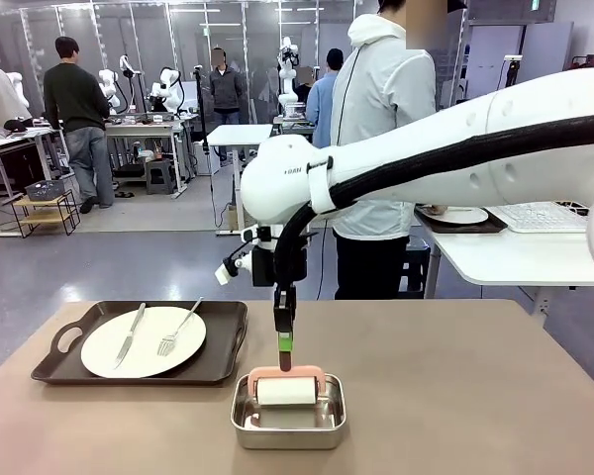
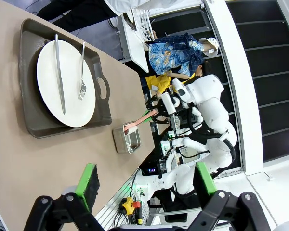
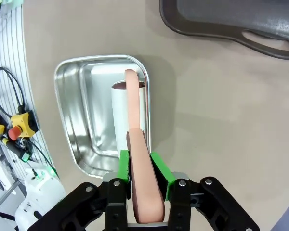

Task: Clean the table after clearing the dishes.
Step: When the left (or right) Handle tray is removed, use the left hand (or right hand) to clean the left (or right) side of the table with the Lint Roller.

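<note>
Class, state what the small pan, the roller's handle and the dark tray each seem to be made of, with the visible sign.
The pan looks like metal, likely stainless steel: shiny silver walls with reflections. The roller handle is probably plastic: smooth, matte, uniform pink. The tray is probably moulded plastic: dark brown, satin sheen, rounded cut-out handles, though coated wood cannot be ruled out.

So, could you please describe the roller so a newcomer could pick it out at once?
On the brown table, look near the near edge, right of the dark tray with its plate. There a small steel pan holds the roller: a white drum on a pink handle, pinched by the right gripper.
</note>
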